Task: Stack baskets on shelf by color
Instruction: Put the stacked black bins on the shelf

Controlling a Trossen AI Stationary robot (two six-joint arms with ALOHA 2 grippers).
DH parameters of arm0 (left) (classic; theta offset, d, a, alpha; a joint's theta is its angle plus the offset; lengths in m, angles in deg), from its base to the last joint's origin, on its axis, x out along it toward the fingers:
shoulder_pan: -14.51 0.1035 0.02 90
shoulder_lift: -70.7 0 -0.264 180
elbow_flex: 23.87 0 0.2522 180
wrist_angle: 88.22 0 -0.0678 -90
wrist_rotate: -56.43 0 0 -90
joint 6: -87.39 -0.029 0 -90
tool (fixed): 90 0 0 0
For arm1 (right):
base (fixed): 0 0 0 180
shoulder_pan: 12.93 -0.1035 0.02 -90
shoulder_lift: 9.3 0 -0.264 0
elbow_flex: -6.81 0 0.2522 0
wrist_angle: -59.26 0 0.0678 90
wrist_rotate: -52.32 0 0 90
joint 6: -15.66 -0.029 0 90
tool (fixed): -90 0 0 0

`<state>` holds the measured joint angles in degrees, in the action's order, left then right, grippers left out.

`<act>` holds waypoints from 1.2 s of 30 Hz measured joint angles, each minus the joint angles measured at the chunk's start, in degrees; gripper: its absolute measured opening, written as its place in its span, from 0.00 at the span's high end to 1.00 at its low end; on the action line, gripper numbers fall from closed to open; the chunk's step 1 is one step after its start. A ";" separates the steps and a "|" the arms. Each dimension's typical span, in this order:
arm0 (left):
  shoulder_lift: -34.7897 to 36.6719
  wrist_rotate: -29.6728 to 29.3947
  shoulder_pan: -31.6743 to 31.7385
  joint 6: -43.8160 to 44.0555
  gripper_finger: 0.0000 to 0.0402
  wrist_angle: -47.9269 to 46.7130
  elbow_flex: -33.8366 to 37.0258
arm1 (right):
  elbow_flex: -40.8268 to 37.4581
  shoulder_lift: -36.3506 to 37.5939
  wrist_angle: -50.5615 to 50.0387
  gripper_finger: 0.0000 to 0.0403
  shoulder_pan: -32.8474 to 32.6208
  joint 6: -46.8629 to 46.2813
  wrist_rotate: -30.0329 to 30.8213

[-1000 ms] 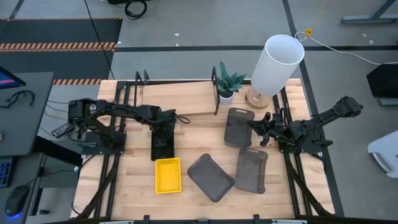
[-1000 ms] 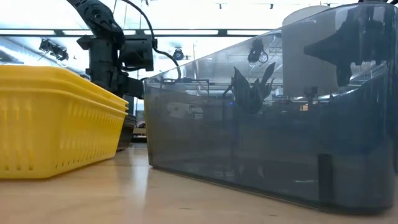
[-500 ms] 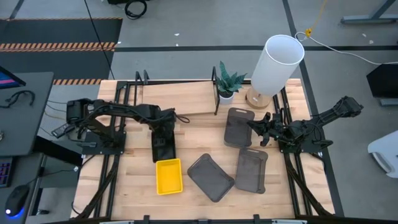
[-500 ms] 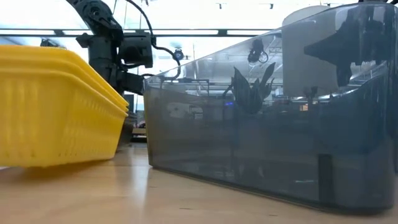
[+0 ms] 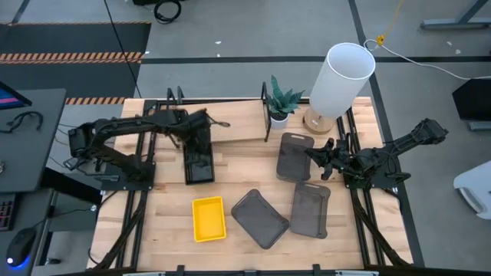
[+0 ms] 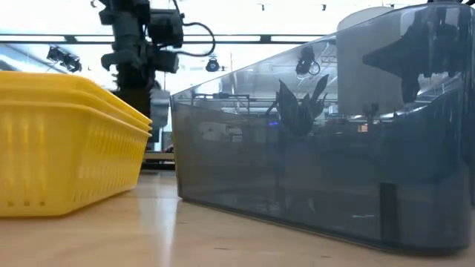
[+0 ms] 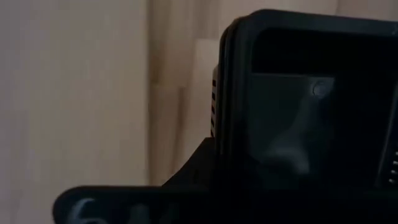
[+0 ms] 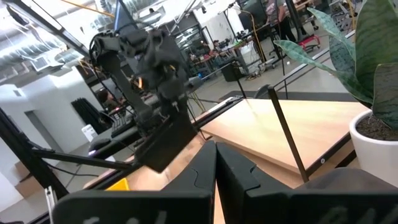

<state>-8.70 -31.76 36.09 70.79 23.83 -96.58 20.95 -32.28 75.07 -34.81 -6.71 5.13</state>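
Two robot arms over a table of baskets.
A stack of black baskets (image 5: 199, 157) hangs tilted, clamped in the left gripper (image 5: 193, 129), just in front of the shelf (image 5: 222, 123). In front of it, the yellow basket (image 5: 208, 217) lies flat. The right gripper (image 5: 321, 159), fingers together, rests over a grey basket (image 5: 295, 157).

Left arm extended across the table, left gripper (image 5: 196, 138) raised and clamped on a load; right arm folded low at the right edge, right gripper (image 5: 321, 159) with fingers together.
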 joint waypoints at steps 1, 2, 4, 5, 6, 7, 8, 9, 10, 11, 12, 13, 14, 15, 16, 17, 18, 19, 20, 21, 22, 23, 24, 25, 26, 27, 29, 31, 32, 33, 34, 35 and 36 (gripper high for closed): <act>0.00 0.10 0.85 -0.87 0.97 -1.25 -1.54 | 0.00 0.00 0.02 0.96 0.00 0.00 0.00; 0.00 0.18 1.92 -1.97 0.97 -2.24 -3.08 | 0.00 -0.04 -0.05 0.96 0.00 0.00 0.00; 0.00 0.21 4.05 -3.94 0.97 -2.48 -5.69 | -0.02 -0.04 -0.01 0.96 0.00 0.00 0.00; 0.00 0.21 5.21 -5.04 0.97 -2.50 -6.71 | 0.00 -0.04 -0.03 0.96 0.00 0.00 0.00; 0.00 0.24 6.52 -6.33 0.97 -2.69 -7.61 | -0.01 -0.04 -0.03 0.96 0.00 -0.03 0.00; 0.00 0.30 7.85 -7.58 0.97 -2.82 -8.37 | 0.00 -0.04 -0.01 0.96 0.00 -0.13 0.00; 0.00 0.34 9.34 -8.82 0.97 -2.85 -9.10 | 0.00 -0.04 -0.03 0.96 0.00 -0.15 0.00; 0.00 0.40 10.97 -10.13 0.97 -2.74 -9.61 | 0.00 -0.04 -0.02 0.96 0.00 -0.17 0.00; -0.01 0.49 12.64 -11.43 0.97 -2.63 -9.86 | 0.00 -0.04 -0.01 0.96 0.01 -0.17 0.00; -0.21 0.66 14.45 -12.72 0.97 -2.54 -9.93 | -0.01 -0.04 -0.03 0.96 0.00 -0.15 0.00; -0.49 1.01 16.22 -13.94 0.97 -2.27 -9.93 | 0.00 -0.04 -0.03 0.96 0.00 -0.15 0.00; -0.80 1.20 18.19 -15.03 0.97 -2.04 -9.93 | 0.00 -0.04 -0.01 0.96 0.00 -0.16 0.02; -1.25 1.40 19.92 -15.88 0.97 -1.70 -9.95 | 0.00 -0.04 -0.01 0.96 0.01 -0.17 0.07; -1.85 1.40 21.39 -16.71 0.97 -1.19 -9.96 | -0.01 -0.04 -0.01 0.96 0.00 -0.17 0.25; -2.47 1.42 23.08 -17.47 0.97 -0.77 -9.96 | 0.00 -0.04 -0.03 0.96 0.00 -0.15 0.39; -3.02 1.42 24.67 -18.57 0.97 -0.46 -9.96 | 0.00 -0.04 -0.01 0.96 0.01 -0.17 0.55; -3.60 1.42 25.94 -19.57 0.97 -0.16 -10.09 | -0.01 -0.04 -0.01 0.96 0.00 -0.17 0.77; -4.37 1.44 27.04 -20.40 0.97 -0.12 -10.72 | 0.00 -0.04 -0.03 0.96 0.02 -0.17 0.85; -5.29 1.42 28.05 -21.32 0.97 0.23 -11.51 | 0.00 -0.04 -0.02 0.96 0.00 -0.17 0.87; -6.37 1.42 28.97 -21.88 0.97 0.19 -12.56 | 0.00 -0.04 -0.01 0.96 0.00 -0.22 0.87; -7.48 1.46 29.70 -22.64 0.97 -0.26 -13.90 | 0.00 -0.04 -0.03 0.96 0.01 -0.35 0.89; -8.65 1.80 30.27 -23.14 0.97 -0.50 -15.54 | 0.00 -0.04 -0.03 0.96 0.01 -0.37 1.01; -9.89 2.41 30.66 -23.56 0.97 -0.52 -17.43 | 0.00 -0.04 -0.03 0.96 0.00 -0.37 1.07; -11.23 3.01 31.02 -24.19 0.97 -0.41 -19.26 | -0.01 -0.04 -0.03 0.96 0.01 -0.37 1.10; -12.63 3.18 31.41 -24.72 0.97 -0.62 -21.06 | 0.00 -0.04 -0.03 0.96 0.00 -0.37 1.09; -14.15 3.23 31.69 -25.40 0.97 -1.23 -22.97 | 0.00 -0.04 -0.03 0.96 0.00 -0.37 1.09; -17.34 3.37 32.31 -26.69 0.97 -3.40 -26.49 | 0.00 -0.04 -0.03 0.96 0.00 -0.51 1.09; -20.24 3.39 33.02 -27.66 0.97 -5.74 -29.07 | 0.00 -0.04 -0.05 0.96 0.00 -0.59 1.07; -21.51 3.51 33.27 -27.92 0.97 -6.56 -29.86 | 0.00 -0.04 -0.05 0.96 0.00 -0.59 1.09; -22.77 3.65 33.50 -28.07 0.97 -7.12 -30.42 | 0.00 -0.04 -0.05 0.96 0.00 -0.59 1.09; -23.88 3.82 33.69 -28.16 0.97 -7.66 -30.69 | 0.00 -0.04 -0.05 0.96 0.00 -0.61 1.07; -24.93 3.97 33.73 -28.24 0.97 -8.24 -30.74 | 0.00 -0.04 -0.07 0.96 0.00 -0.61 1.07; -25.95 3.97 33.72 -28.54 0.97 -9.04 -30.74 | 0.00 -0.04 -0.07 0.96 0.00 -0.65 1.07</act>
<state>-34.65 -27.79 69.81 42.24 14.79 -127.32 20.95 -32.33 75.00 -34.82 -7.36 6.20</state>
